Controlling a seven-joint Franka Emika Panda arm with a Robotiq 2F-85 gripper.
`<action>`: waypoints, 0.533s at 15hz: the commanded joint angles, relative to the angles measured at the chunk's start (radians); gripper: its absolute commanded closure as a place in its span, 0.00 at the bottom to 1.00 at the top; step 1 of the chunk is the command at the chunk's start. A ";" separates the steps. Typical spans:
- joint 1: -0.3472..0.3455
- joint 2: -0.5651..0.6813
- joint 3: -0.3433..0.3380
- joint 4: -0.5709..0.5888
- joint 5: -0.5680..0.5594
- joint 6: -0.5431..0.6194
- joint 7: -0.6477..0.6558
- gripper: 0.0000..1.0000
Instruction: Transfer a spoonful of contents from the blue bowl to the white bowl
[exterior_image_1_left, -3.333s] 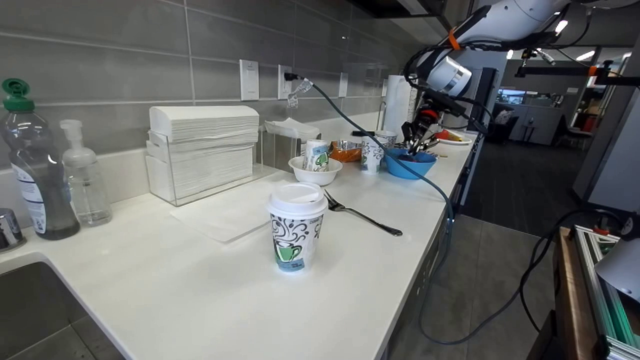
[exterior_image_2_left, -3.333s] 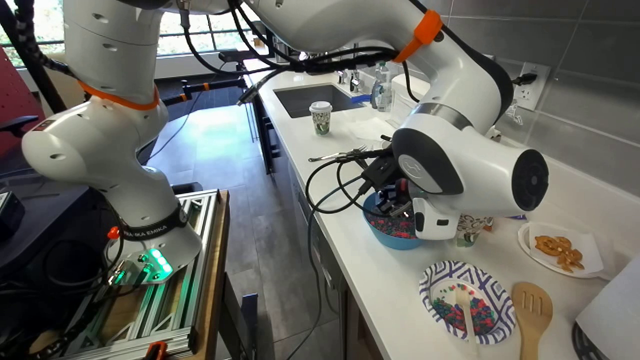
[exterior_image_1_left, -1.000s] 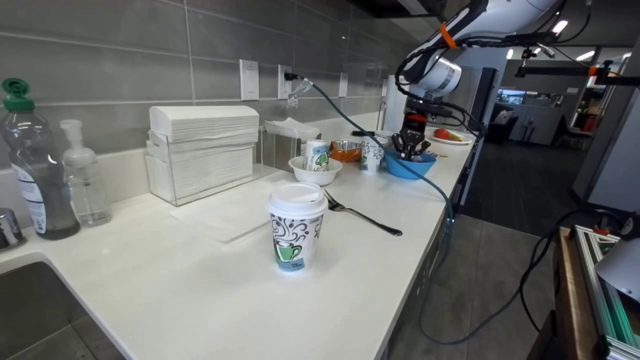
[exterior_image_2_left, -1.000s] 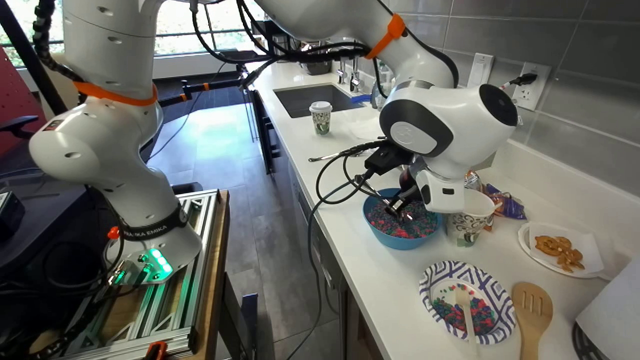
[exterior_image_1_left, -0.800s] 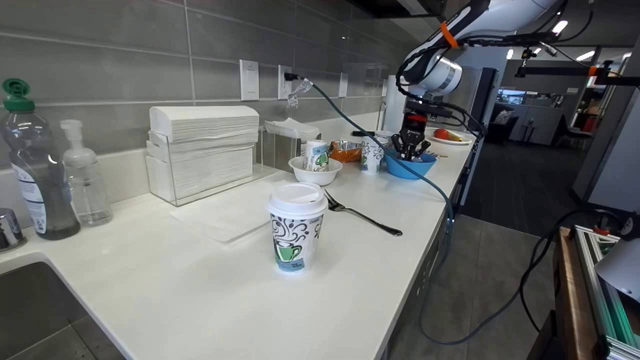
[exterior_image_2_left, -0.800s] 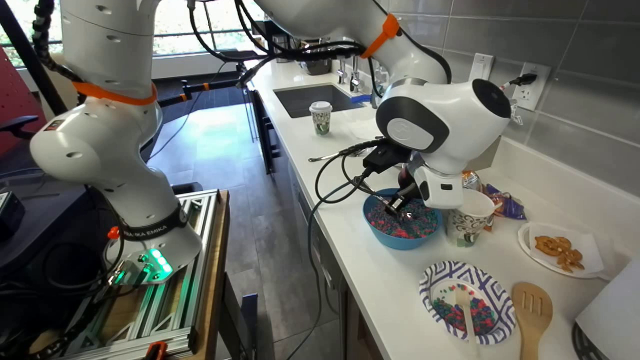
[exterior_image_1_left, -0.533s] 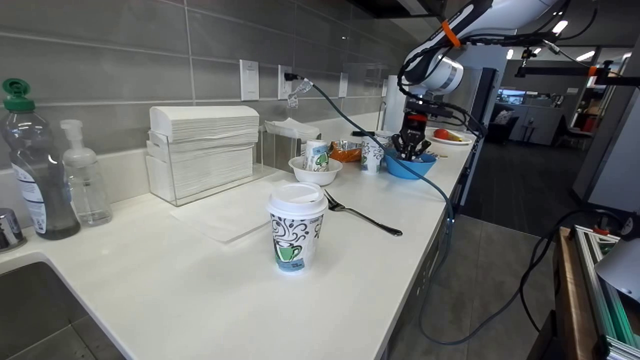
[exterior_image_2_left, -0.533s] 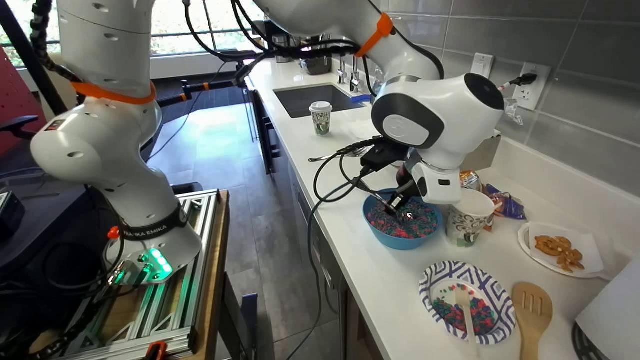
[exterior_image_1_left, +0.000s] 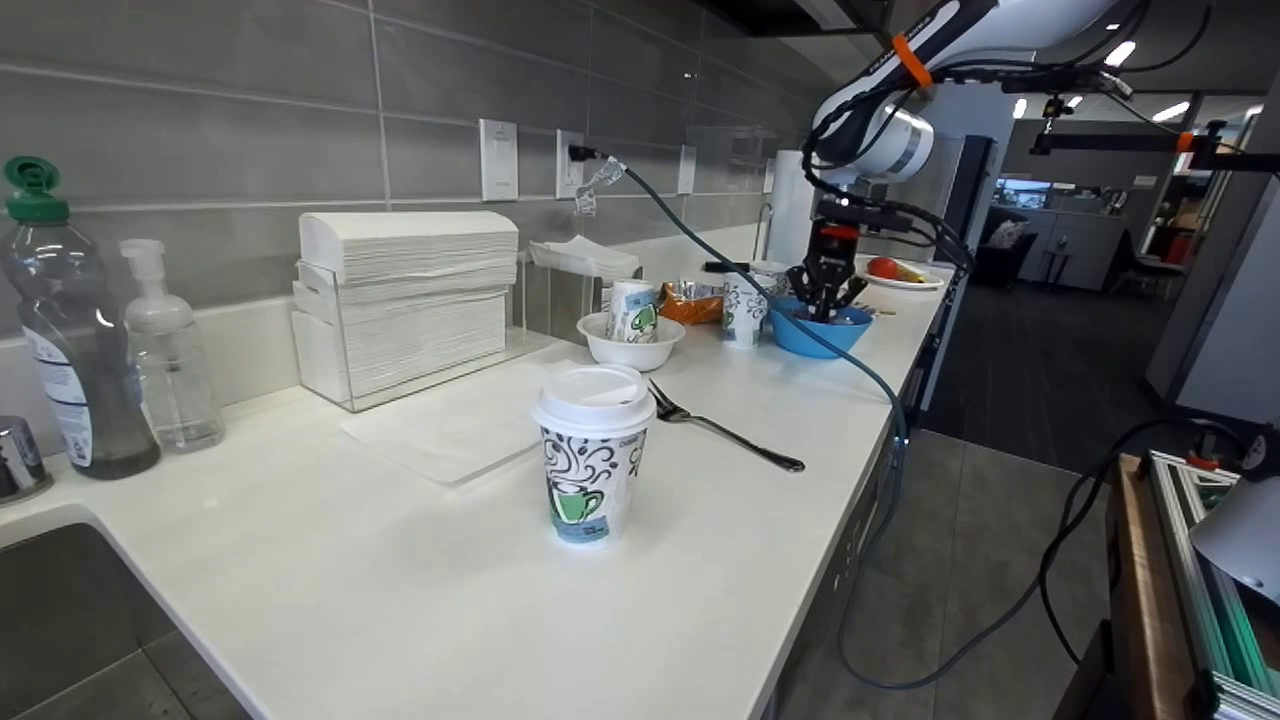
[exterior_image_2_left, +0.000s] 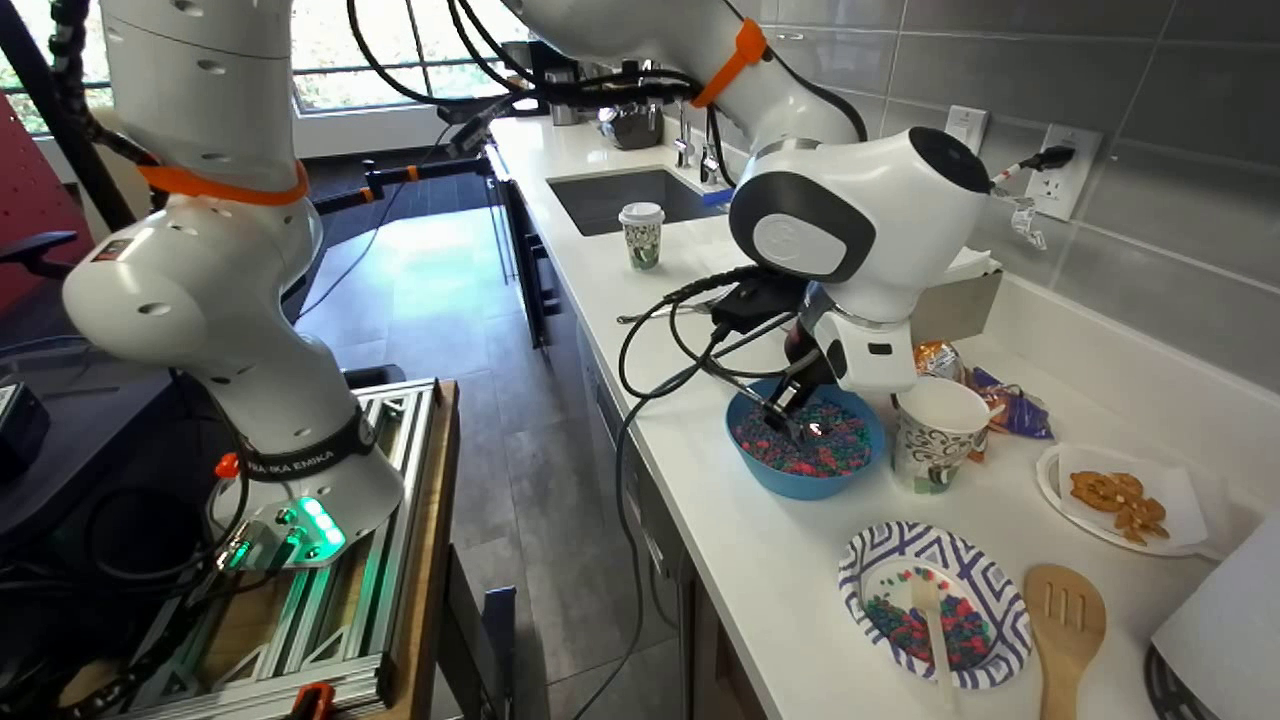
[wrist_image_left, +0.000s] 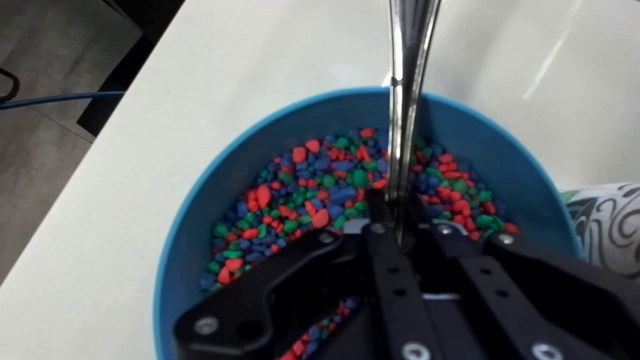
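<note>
The claw (wrist_image_left: 397, 207) is clamped on a metal utensil (wrist_image_left: 404, 97), its fingertips (wrist_image_left: 377, 206) at either side of the handle. It points down into the mouth of the blue bowl (wrist_image_left: 295, 125), close to the red, blue and green pebbles (wrist_image_left: 310, 185) inside; whether the claw touches them I cannot tell.

In the wrist view the utensil's long axis runs nearly straight up the picture from the fingertips, leaning a little to the right, over the pebbles and past the far rim of the bowl to the picture's top edge. Its lower end is hidden by the claw there. In an exterior view a bright glint (exterior_image_2_left: 815, 429) shows just past the fingertips, among the pebbles; whether it is the utensil's end I cannot tell.

A printed paper cup (exterior_image_2_left: 935, 455) stands upright just beside the blue bowl. The white bowl (exterior_image_1_left: 625, 355) can be made out only in an exterior view, on the bench (exterior_image_1_left: 450, 620), apart from the blue bowl and the claw, with a small cup (exterior_image_1_left: 632, 310) in it.

A patterned plate (exterior_image_2_left: 905, 540) shows in an exterior view, holding more pebbles and a pale utensil (exterior_image_2_left: 937, 640); a slotted wooden spatula (exterior_image_2_left: 1066, 638) lies just beside it.

Farther out, in both exterior views, a fork (exterior_image_1_left: 728, 432) lies on the bench, and a lidded cup (exterior_image_1_left: 592, 460) stands upright, well apart from the claw.
</note>
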 joint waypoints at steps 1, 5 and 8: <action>0.013 -0.053 0.004 -0.055 -0.049 0.034 0.039 0.97; 0.020 -0.072 0.005 -0.067 -0.080 0.034 0.047 0.97; 0.025 -0.085 0.006 -0.069 -0.101 0.034 0.049 0.97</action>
